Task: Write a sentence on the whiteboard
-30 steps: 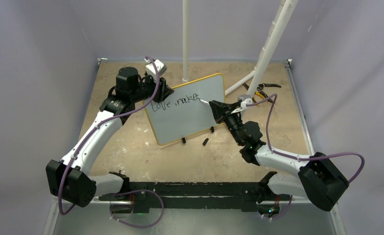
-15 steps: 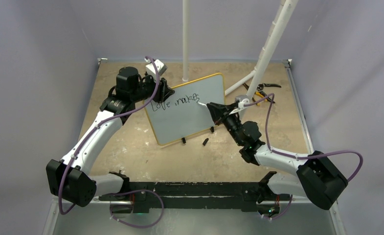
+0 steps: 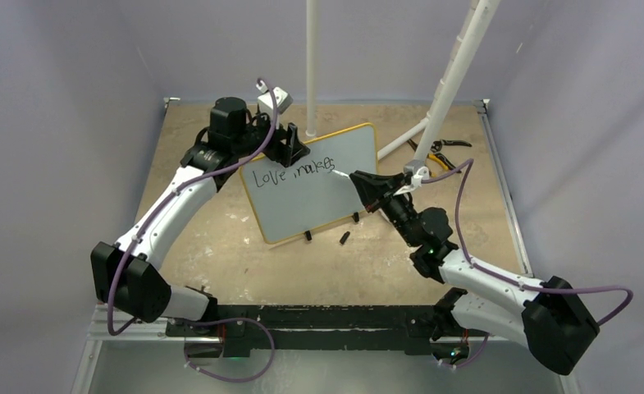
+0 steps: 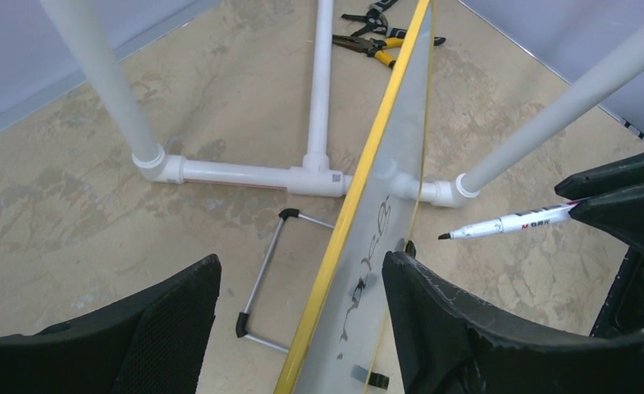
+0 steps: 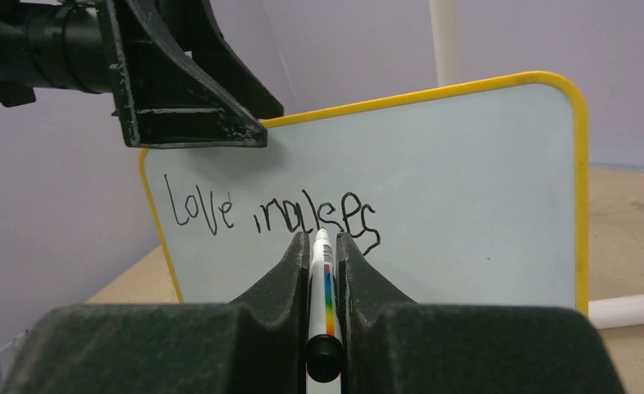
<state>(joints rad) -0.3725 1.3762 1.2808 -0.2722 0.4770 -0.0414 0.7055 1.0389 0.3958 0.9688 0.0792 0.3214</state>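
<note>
Board location: the whiteboard (image 3: pixel 312 197) stands mid-table between my two arms, leaning back on small black feet (image 3: pixel 308 236), with a wire prop (image 4: pixel 261 279) behind it.
Text so far: "Love makes" runs along the top line. I judge the sentence unfinished, and there is blank space to the right and below.
Left jaws: the left gripper (image 4: pixel 299 263) is spread wide and sits astride the board's top edge near the upper-left corner. There is a clear gap on the back side. I can't tell if the front finger touches the face.
Right jaws: the right gripper (image 5: pixel 322 240) is clenched on the marker (image 5: pixel 326 304), with the barrel pinched between the fingers.
Pen tip: it sits just beside the last "s". From the left wrist view it looks slightly off the face, but I'm not sure.
Handling guess: the board is thin, light and stiff, with a slick face. Only the prop holds it up, so pen pressure could skid it or tip it backward.
Where to hold: the yellow frame on the top edge, clear of the lettering, since the ink would likely smear.
Next move: close the left jaws on the frame to brace the board, then start the next word with light pressure.
Clutter: pliers (image 3: pixel 437 152) and white pipe legs (image 4: pixel 244 174) lie behind the board, well apart from the pen.
</note>
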